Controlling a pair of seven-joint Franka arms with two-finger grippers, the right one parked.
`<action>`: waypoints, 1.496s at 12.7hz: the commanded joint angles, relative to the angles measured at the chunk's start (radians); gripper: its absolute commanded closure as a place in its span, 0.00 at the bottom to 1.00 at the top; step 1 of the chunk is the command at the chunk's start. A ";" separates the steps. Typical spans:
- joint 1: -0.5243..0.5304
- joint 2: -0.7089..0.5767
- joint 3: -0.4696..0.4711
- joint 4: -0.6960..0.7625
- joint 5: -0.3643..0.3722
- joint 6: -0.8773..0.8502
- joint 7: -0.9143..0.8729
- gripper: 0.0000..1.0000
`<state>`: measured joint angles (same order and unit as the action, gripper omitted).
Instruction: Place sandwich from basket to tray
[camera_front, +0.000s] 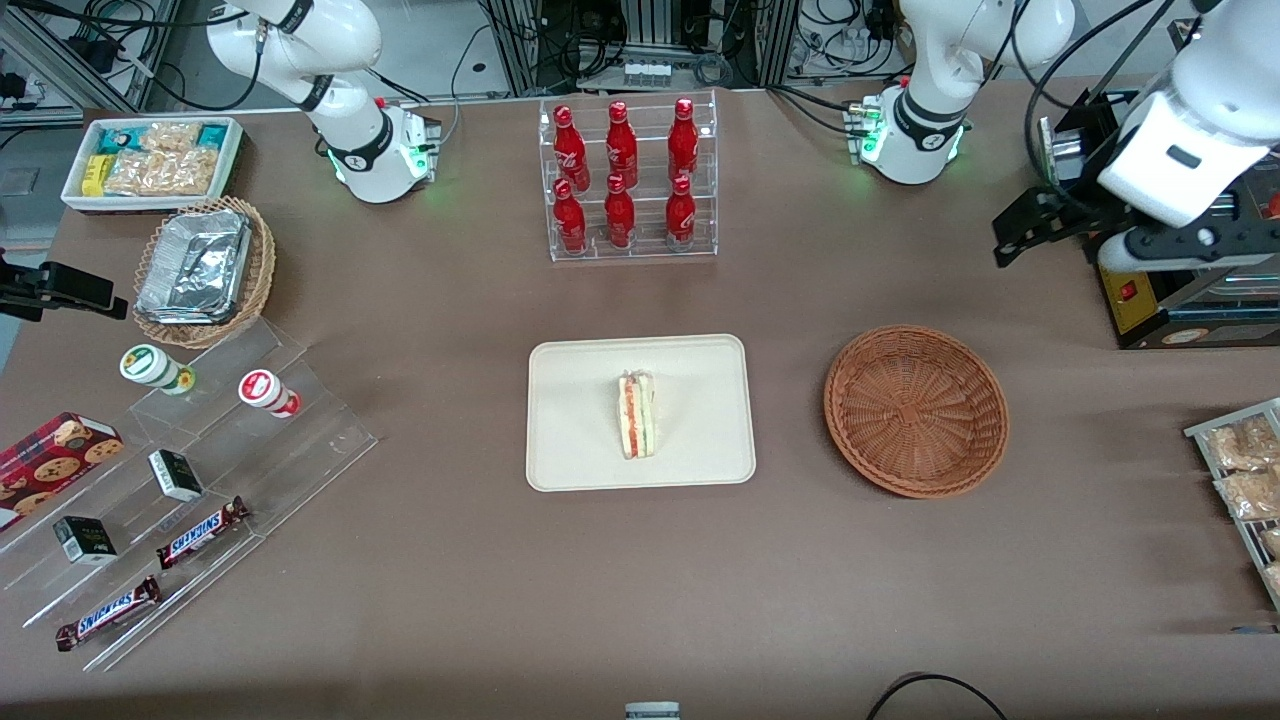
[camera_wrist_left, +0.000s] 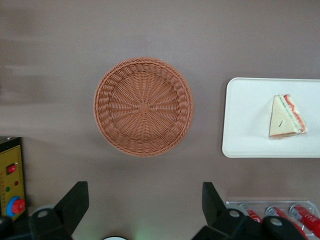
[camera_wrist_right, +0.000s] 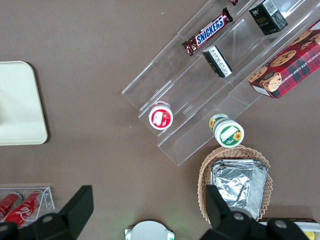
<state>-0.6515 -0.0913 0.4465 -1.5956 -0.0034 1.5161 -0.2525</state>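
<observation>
The sandwich (camera_front: 637, 415) (camera_wrist_left: 285, 117), a white-bread wedge with red and green filling, lies on the cream tray (camera_front: 580, 400) (camera_wrist_left: 245, 120) in the middle of the table. The reddish-brown wicker basket (camera_front: 915, 410) (camera_wrist_left: 143, 106) stands beside the tray toward the working arm's end, with nothing in it. My left gripper (camera_front: 1030, 225) (camera_wrist_left: 144, 190) hangs above the table, farther from the front camera than the basket. It is open, its fingers wide apart, with nothing between them.
A clear rack of red bottles (camera_front: 628, 180) stands farther back than the tray. A black and yellow box (camera_front: 1190, 300) and a rack of snack bags (camera_front: 1245, 480) sit at the working arm's end. A tan basket of foil trays (camera_front: 205, 270), a white snack bin (camera_front: 150, 160) and acrylic steps (camera_front: 190, 480) lie toward the parked arm's end.
</observation>
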 joint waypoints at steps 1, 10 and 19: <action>0.037 -0.039 0.000 -0.037 0.036 -0.004 0.030 0.00; 0.597 0.091 -0.486 0.101 0.022 -0.004 0.128 0.00; 0.645 0.070 -0.546 0.077 0.025 -0.017 0.171 0.00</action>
<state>-0.0155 -0.0122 -0.0916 -1.5185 0.0166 1.5162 -0.0982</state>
